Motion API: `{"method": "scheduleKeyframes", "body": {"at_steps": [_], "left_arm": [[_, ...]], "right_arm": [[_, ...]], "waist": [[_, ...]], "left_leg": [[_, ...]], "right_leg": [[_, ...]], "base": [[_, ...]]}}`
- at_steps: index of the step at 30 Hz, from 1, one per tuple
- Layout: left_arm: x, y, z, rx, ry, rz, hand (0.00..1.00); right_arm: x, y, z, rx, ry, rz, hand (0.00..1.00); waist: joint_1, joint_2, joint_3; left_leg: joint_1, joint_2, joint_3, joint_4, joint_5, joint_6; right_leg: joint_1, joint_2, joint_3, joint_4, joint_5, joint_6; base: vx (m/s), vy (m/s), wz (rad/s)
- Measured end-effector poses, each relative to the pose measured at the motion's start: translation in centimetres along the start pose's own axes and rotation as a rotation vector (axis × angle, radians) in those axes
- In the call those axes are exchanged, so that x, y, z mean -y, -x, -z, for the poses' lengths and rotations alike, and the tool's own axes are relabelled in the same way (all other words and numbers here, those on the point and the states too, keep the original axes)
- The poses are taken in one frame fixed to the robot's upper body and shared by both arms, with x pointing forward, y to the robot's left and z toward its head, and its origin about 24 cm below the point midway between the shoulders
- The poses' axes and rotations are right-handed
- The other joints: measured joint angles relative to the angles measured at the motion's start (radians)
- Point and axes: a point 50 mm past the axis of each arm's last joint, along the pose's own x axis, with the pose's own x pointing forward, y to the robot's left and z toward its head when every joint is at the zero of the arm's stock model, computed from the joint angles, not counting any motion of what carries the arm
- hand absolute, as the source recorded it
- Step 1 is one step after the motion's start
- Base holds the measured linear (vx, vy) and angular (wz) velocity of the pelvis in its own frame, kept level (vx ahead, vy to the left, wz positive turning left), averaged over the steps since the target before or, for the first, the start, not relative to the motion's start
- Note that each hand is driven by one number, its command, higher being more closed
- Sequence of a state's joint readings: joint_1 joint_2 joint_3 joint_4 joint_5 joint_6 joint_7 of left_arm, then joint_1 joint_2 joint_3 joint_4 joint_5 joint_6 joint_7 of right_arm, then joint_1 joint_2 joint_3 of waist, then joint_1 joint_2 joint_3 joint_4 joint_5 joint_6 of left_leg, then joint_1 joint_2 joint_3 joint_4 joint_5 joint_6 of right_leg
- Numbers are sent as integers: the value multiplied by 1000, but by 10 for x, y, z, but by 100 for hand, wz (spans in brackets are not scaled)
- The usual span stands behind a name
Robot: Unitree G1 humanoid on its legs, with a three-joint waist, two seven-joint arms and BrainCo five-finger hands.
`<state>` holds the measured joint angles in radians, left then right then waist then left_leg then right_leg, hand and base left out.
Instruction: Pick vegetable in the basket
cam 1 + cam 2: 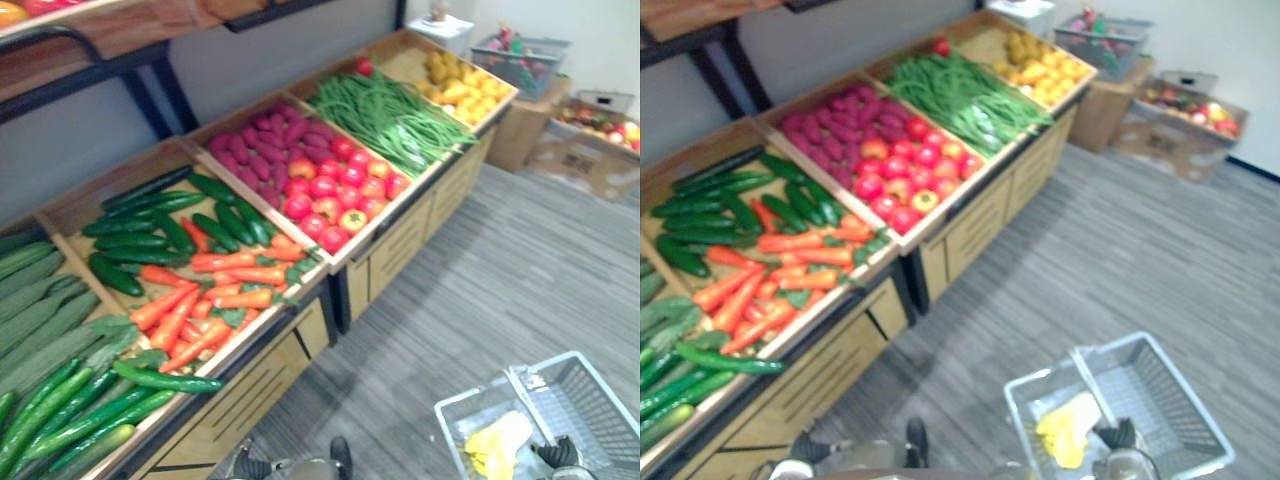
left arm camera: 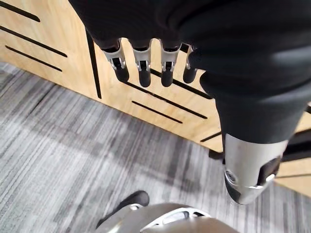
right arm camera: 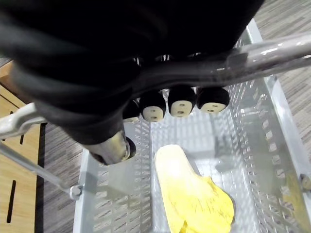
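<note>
1. Step: between picks, by my read. Your basket (image 1: 1188,388) held one yellow leafy vegetable (image 3: 194,196) lying on its floor. Nothing was in transit.
2. Right hand (image 3: 181,101): fingers were curled round the basket handle (image 3: 272,51), carrying the basket low over the floor, well apart from the counter.
3. Left hand (image 2: 144,68): fingers were straight and a little apart, holding nothing. It hung by the counter's slotted wooden front (image 2: 160,104), below the crates.
4. Next move, as I judged it: you needed to lift the left hand over a crate edge, close it on one piece, then swing across to the basket. Carrots (image 1: 215,295) and dark cucumbers (image 1: 150,225) looked nearest. One loose cucumber (image 1: 165,380) lay across the front edge, easy to reach and easy to knock off.
5. Counts:
   - Hands: 2.
   - Carried basket: 1, with 1 vegetable in it.
   - Crates on the counter: 4 as I read them, two kinds in each.
   - Other heaps: purple tubers (image 1: 265,145), tomatoes (image 1: 335,190), green beans (image 1: 390,115), yellow produce (image 1: 460,85). Pieces overlapped too much to count.
   - By the far wall: 1 second basket (image 1: 520,55) and 1 open cardboard box (image 1: 590,165) of produce.
</note>
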<state>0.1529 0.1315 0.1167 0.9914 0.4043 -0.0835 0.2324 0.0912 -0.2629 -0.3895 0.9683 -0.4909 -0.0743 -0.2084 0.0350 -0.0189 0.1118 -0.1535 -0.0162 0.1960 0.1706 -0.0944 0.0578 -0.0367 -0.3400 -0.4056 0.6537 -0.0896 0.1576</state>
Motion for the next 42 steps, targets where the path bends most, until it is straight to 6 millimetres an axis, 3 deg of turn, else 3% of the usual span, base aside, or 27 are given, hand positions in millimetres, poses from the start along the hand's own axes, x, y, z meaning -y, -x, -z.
{"method": "scheduleKeyframes", "body": {"at_steps": [1, 2, 5, 6, 8, 9, 10, 12, 13, 14, 15, 17, 19, 21, 25, 30, 31, 35, 42], "left_arm": [[-6, 0, 4, -2, -8, -16, 0], [-10, 0, 5, -3, -10, -24, 0], [-18, 1, 14, -42, 30, -64, 0], [-20, 1, 15, -48, 40, -73, 0], [-20, 1, 14, -54, 72, -97, 0], [-18, 1, 13, -60, 108, -105, 0], [-18, 1, 14, -76, 160, -125, 0], [-19, 1, 15, -88, 187, -141, 0], [-26, 1, 18, -98, 202, -167, 0], [-26, 0, 20, -129, 237, -176, 0], [-21, 1, 22, -145, 258, -169, 0], [-1, 7, 23, -177, 323, -134, 0], [6, 9, 25, -192, 351, -124, 0], [10, 11, 26, -213, 406, -131, 0], [10, 13, 32, -254, 511, -161, 0], [10, 15, 37, -271, 521, -168, 0], [8, 15, 36, -267, 518, -171, 0], [-3, 9, 25, -206, 458, -195, 0], [-74, 8, -39, 249, 106, -386, 0]], "right_arm": [[-5, 3, 7, -29, -15, -10, 100], [-9, 5, 10, -42, -16, -21, 100], [-15, 8, 16, -62, -37, -33, 100], [-14, 8, 18, -69, -43, -28, 100], [-11, 10, 25, -104, -99, -10, 100], [-11, 10, 27, -120, -128, -3, 100], [-11, 11, 31, -144, -170, 5, 100], [-16, 14, 34, -172, -220, 10, 100], [-24, 17, 35, -189, -243, -5, 100], [-30, 19, 35, -209, -269, -10, 100], [-28, 19, 36, -210, -280, 10, 100], [-24, 21, 43, -234, -309, 38, 100], [-27, 23, 46, -248, -323, 35, 100], [-27, 25, 48, -259, -342, 45, 100], [-21, 25, 50, -254, -350, 69, 100], [-18, 24, 53, -267, -363, 78, 100], [-17, 24, 58, -288, -357, 77, 100], [-16, 26, 63, -311, -357, 78, 100], [-13, 25, 66, -312, -333, 75, 100]], "waist": [[-6, 1, -7], [-6, -6, -7], [-5, -11, -9], [-5, -11, -9], [-6, 0, -3], [-6, -7, -4], [-4, -3, 0], [-3, -30, -3], [-3, -71, -4], [7, -70, 6], [7, -64, 4], [13, -8, 6], [8, 6, 2], [5, 9, 4], [-3, 14, 5], [-4, 20, 2], [-8, 33, -7], [-11, 39, -11], [-14, 39, -9]], "left_leg": [[27, -7, -60, -19, 2, 11], [38, -9, -86, -29, -3, 20], [94, 6, -201, -66, 7, 5], [103, 11, -224, -69, 7, 3], [127, 29, -301, -85, 11, -6], [134, 36, -323, -85, 12, -12], [137, 45, -349, -82, 10, -34], [130, 52, -373, -78, -4, -73], [111, 43, -385, -67, -32, -118], [102, 67, -400, -47, -53, -153], [88, 94, -375, -43, -55, -158], [89, 183, -351, -66, -10, -204], [84, 211, -335, -107, 45, -217], [81, 223, -277, -116, 86, -202], [71, 245, 37, -74, 114, -161], [88, 220, 39, -137, 129, -174], [91, 211, 40, -154, 131, -173], [108, 187, 57, -204, 144, -169], [139, 149, 63, -241, 147, -165]], "right_leg": [[-46, 8, 71, 114, 72, -3], [-60, 20, 92, 143, 57, -12], [-127, 92, 120, 148, -82, -24], [-138, 103, 124, 122, -95, -30], [-170, 138, 177, -18, -103, -44], [-171, 149, 216, -101, -102, -43], [-169, 155, 268, -211, -94, -35], [-165, 147, 326, -351, -62, -18], [-163, 125, 351, -398, 19, -21], [-165, 134, 326, -379, 1, 0], [-158, 148, 293, -388, -9, -16], [-135, 204, 207, -377, -45, -59], [-127, 220, 150, -370, -64, -84], [-108, 219, 105, -371, -72, -103], [-73, 196, 39, -372, -87, -114], [-75, 199, 61, -401, -80, -88], [-68, 198, 65, -427, -63, -81], [-58, 196, 86, -490, -14, -67], [-28, 182, 101, -530, 22, -56]], "base": [[324, 67, 107], [401, 20, 109], [292, -84, 100], [361, -206, 120], [205, -177, 112], [135, -198, 105], [197, -331, 124], [125, -350, 108], [55, -500, 91], [31, -531, 86], [50, -573, 73], [62, -412, 77], [44, -297, 73], [28, -191, 70], [-8, -68, 52], [-25, 52, 0], [3, 91, -1], [33, 88, -9], [61, 54, -5]]}}
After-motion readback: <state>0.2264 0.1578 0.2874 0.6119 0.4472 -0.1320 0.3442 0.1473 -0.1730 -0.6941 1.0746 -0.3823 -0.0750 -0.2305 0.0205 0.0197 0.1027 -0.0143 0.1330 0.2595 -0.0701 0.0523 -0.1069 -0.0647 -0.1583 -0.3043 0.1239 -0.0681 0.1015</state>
